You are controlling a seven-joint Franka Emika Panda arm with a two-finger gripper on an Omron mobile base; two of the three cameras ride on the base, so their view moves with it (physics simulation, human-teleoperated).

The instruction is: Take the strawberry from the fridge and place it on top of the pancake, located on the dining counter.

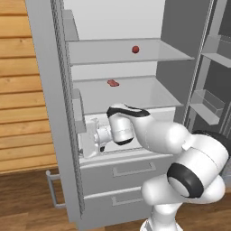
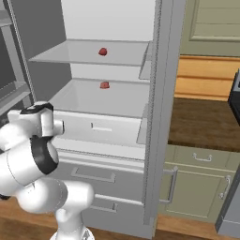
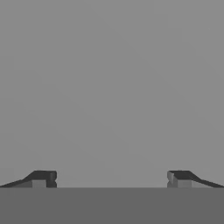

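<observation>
Fingers (image 3: 111, 178) wide apart, seemingly empty

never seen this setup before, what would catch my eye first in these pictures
The fridge stands wide open, its pale shelves nearly bare. On the upper shelf sits the strawberry, a tiny dark-red berry, and on the shelf below lies a flat pinkish-red piece. Lower still, the white arm reaches toward the left door, its gripper open with nothing between the fingertips.
</observation>
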